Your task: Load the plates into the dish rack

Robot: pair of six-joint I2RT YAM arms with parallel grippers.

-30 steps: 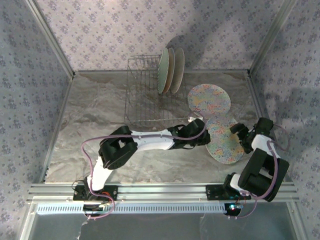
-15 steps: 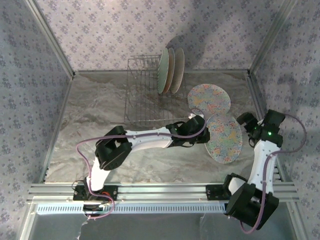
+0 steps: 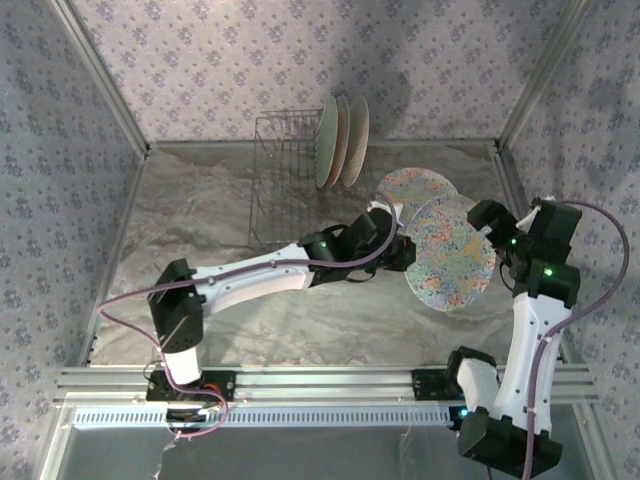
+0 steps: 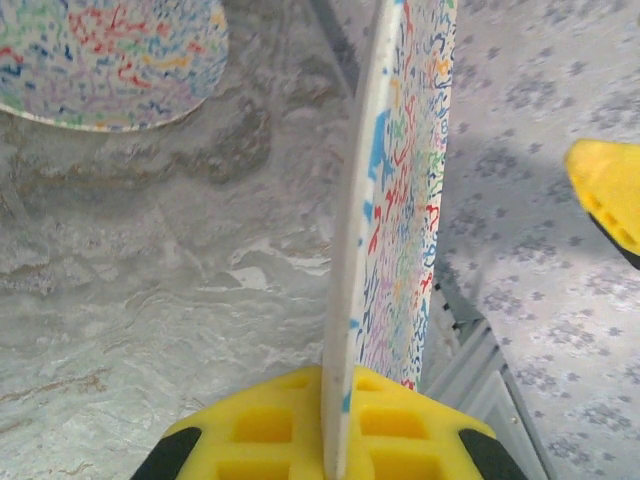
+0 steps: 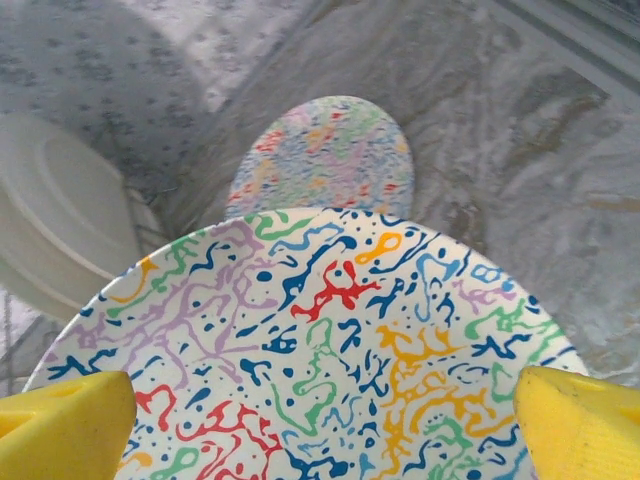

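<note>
Dish rack (image 3: 285, 190) holding three upright plates (image 3: 345, 140), mosaic plate (image 3: 450, 255) in left fingers (image 4: 262, 428)

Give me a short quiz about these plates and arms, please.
1. How many plates stand in the rack?
2. What grips the lifted plate? A: left jaws. B: right jaws. C: nothing.
3. True or false: the right jaws stand open.
Key: 1 three; 2 A; 3 true.
</note>
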